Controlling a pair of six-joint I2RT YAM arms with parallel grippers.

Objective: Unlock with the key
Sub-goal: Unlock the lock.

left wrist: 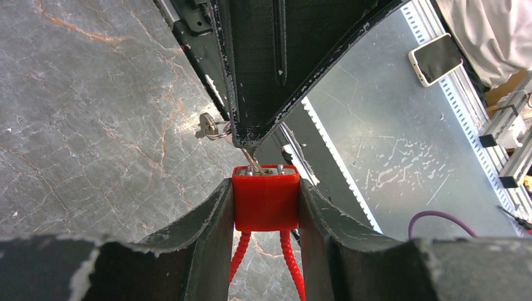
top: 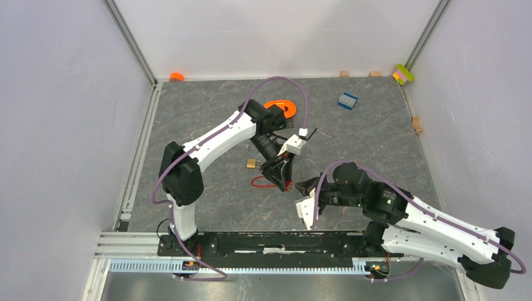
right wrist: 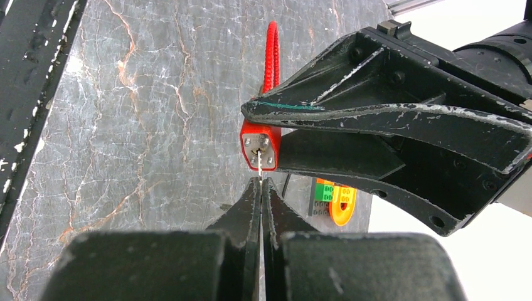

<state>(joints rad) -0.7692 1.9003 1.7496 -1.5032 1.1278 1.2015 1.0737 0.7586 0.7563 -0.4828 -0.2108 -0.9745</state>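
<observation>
A red padlock with a red cable shackle is clamped by its sides in my left gripper, held well above the grey table. A thin metal key sticks into the keyhole on the lock's metal end face. A key ring hangs beside it. My right gripper is shut on the key, its tips just short of the lock. From above, the two grippers meet tip to tip near the table's middle.
A small brass padlock lies just left of the left gripper. An orange ring and a blue block sit farther back. Small bricks and wooden blocks line the back and right walls.
</observation>
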